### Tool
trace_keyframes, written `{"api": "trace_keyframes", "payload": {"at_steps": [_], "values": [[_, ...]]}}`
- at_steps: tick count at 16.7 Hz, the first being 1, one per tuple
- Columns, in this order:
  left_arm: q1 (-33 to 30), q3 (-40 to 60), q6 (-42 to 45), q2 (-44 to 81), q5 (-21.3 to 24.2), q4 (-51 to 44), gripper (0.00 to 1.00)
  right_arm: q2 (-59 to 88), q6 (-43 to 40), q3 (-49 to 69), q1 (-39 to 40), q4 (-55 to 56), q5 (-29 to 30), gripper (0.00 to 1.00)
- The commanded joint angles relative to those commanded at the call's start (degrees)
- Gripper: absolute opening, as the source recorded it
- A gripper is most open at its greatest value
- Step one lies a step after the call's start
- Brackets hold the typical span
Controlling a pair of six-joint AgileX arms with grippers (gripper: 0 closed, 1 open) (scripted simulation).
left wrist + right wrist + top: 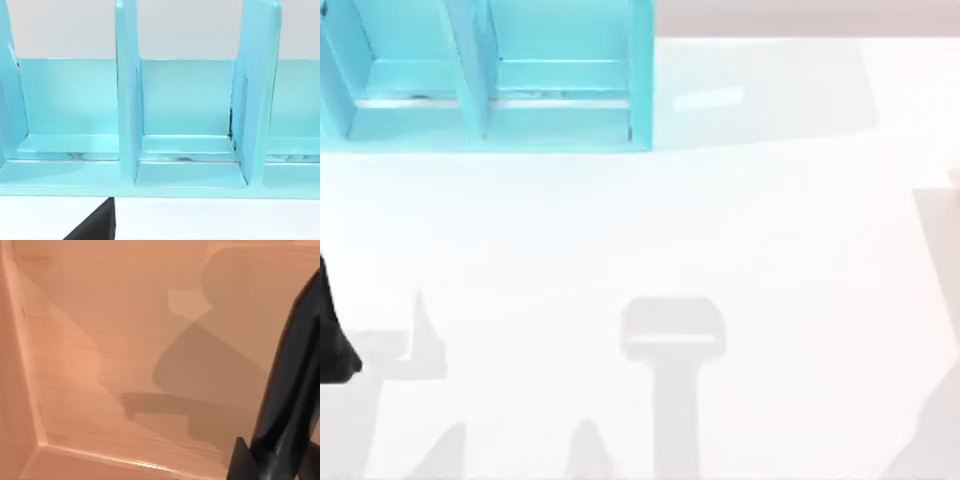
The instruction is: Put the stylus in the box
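While the white worktop (pixel 720 230) is viewed from above, the box (pixel 490 80) is recorded at its upper left. The left end effector (pixel 97 226) is held near the box, facing its compartments; the right end effector (pixel 287 405) is seen over a wood-toned surface. For both, apart or together cannot be told. The stylus's place, bearing and long axis cannot be told. The left arm is judged nearer the box.

Legible text: none | Labels, brands, numbers, signs: none | box (pixel 560 75): plain turquoise walls and dividers, unmarked, at 11 o'clock in the top view | surface (pixel 720 230): plain white, unmarked | wooden panel (pixel 100 340): grain alone, unmarked
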Motion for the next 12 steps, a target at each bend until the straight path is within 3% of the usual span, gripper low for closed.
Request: {"api": "trace_keyframes", "payload": {"at_steps": [4, 12], "values": [[0.0, 0.0, 0.0, 0.0, 0.0, 0.0, 1.0, -0.6, -3.2, -0.6, -7.5, -0.3, -2.6, 0.0], [0.0, 0.0, 0.0, 0.0, 0.0, 0.0, 1.0, -0.6, -2.2, -1.3, -5.9, 0.9, -2.9, 0.0]]}}
